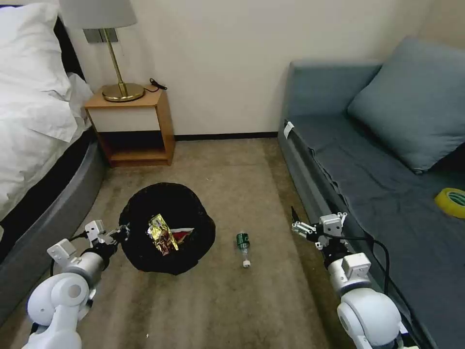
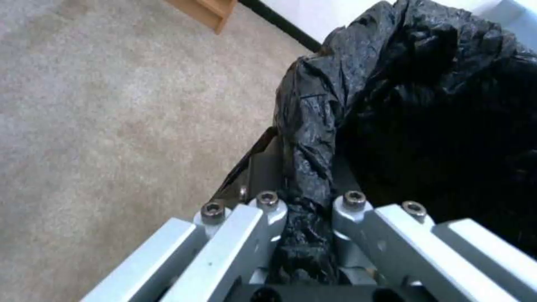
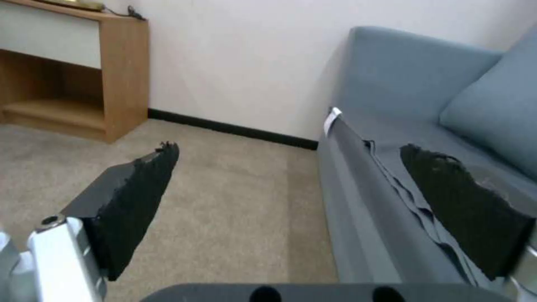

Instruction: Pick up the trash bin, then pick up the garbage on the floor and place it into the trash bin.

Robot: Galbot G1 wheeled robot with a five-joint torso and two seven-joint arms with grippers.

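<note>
1. Bin first: my left gripper [image 1: 122,231], at lower left of the head view, is clamped on the rim of the trash bin [image 1: 167,228]. In the left wrist view its fingers [image 2: 268,205] are pinched close with a fold of the black liner [image 2: 308,167] between them.
2. The bin sits left of centre in the head view. Inside it I see a gold-brown foil wrapper [image 1: 162,234] and a red-and-white snack packet [image 1: 183,235].
3. The small bottle [image 1: 243,247] with its green label lies on the carpet [image 1: 227,165] just right of the bin, lower centre, touched by nothing.
4. My right gripper [image 1: 296,224] hangs at right of centre beside the sofa [image 1: 339,160], its pads [image 3: 140,197] spread wide apart and holding nothing.
5. I judge the step in hand to be collecting the bottle.
6. That calls for bringing my right gripper left and down over the bottle and closing across its narrow body while my left keeps the bin steady.
</note>
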